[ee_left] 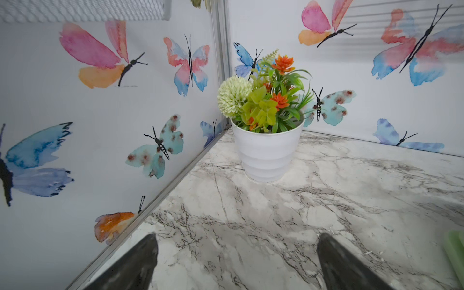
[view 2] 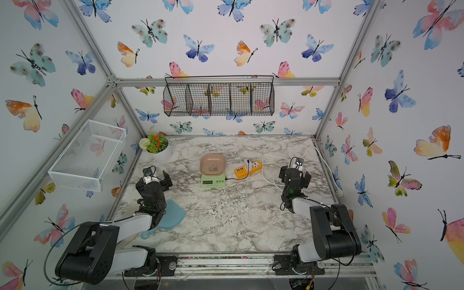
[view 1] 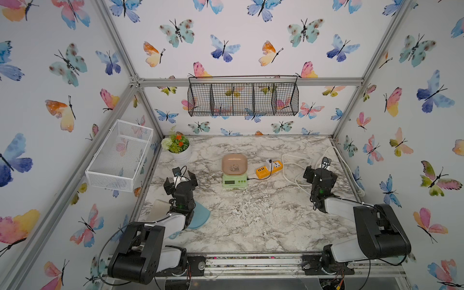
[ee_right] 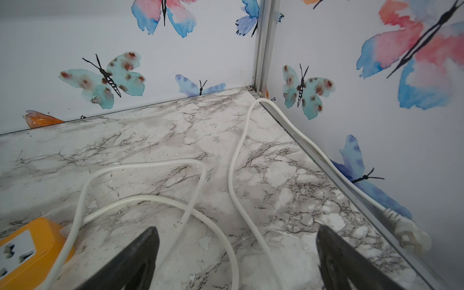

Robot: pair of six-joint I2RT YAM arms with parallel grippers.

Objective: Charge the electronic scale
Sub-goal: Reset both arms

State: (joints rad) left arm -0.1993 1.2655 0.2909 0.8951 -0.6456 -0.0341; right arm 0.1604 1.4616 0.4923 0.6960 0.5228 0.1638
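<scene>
In both top views the electronic scale (view 1: 234, 182) (view 2: 213, 182) stands mid-table, light green, with a tan-pink bowl (view 1: 234, 164) on top. A thin black cable (view 1: 253, 178) runs from its right side to the orange power strip (view 1: 269, 170) (ee_right: 30, 246), where a white charger cube (view 1: 269, 162) sits. My left gripper (view 1: 180, 180) (view 2: 154, 182) (ee_left: 238, 236) hovers open and empty left of the scale, facing the flower pot. My right gripper (view 1: 319, 173) (view 2: 295, 175) (ee_right: 238, 227) is open and empty right of the strip, above the white cord (ee_right: 233, 160). A green edge of the scale (ee_left: 455, 251) shows in the left wrist view.
A white flower pot (view 1: 179, 150) (ee_left: 266, 150) stands at the back left corner. A blue pad (view 1: 199, 216) lies under the left arm. The cord's white plug (ee_right: 411, 233) (view 1: 360, 192) lies by the right wall. A white mesh basket (view 1: 120, 153) and a black wire basket (view 1: 242, 96) hang on the walls.
</scene>
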